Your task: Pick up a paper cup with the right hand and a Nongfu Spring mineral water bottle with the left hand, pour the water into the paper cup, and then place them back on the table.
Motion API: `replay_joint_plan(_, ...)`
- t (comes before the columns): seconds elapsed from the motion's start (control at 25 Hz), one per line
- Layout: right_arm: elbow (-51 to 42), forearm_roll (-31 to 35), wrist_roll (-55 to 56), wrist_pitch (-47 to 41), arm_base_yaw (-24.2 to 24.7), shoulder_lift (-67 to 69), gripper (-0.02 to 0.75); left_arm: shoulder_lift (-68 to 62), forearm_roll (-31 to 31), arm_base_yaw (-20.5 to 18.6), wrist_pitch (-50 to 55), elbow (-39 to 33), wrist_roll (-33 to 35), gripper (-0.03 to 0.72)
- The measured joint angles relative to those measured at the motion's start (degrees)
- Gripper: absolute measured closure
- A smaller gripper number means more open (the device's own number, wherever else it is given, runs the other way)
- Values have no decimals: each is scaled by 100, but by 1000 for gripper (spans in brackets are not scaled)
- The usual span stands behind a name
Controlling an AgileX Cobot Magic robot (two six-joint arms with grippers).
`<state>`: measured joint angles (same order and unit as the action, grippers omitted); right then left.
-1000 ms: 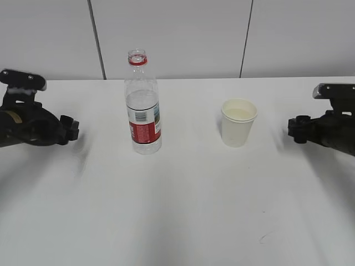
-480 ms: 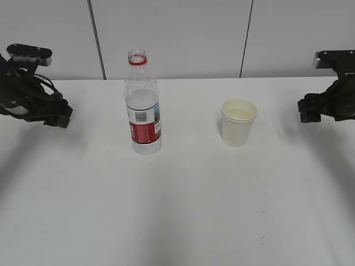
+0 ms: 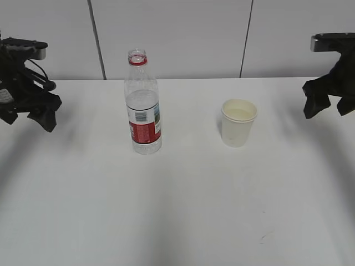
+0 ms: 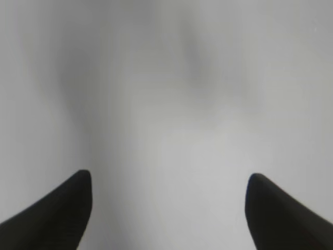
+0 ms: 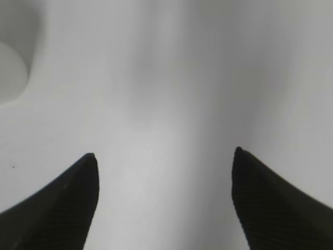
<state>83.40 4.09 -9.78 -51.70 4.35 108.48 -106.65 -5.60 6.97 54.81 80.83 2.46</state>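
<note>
The Nongfu Spring mineral water bottle (image 3: 143, 108) stands upright and uncapped on the table (image 3: 177, 210), left of centre, with water (image 3: 142, 102) inside. The paper cup (image 3: 238, 123) stands upright right of centre. My left gripper (image 3: 29, 118) hangs at the far left above the table, fingers pointing down, well apart from the bottle. In the left wrist view it (image 4: 169, 179) is open and empty over bare table. My right gripper (image 3: 327, 108) hangs at the far right, apart from the cup. In the right wrist view it (image 5: 164, 155) is open and empty; a blurred white shape (image 5: 10, 67) at the left edge may be the cup.
A grey panelled wall (image 3: 177, 39) runs behind the table's far edge. A small dark scuff mark (image 3: 266, 237) lies on the table near the front right.
Both arms have risen and swung outward; their fingers, which pointed inward along the table, now point down. The bottle and cup have not moved.
</note>
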Motion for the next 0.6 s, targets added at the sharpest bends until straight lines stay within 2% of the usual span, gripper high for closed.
replay_joint_plan(0.36,178,240,-461,-615,0,-315,146,319,0,0,695,81,0,141)
replay_joint_plan(0.6,-483,597,-662,-640,0,-948,146,827,25,0,909,-112,0,141)
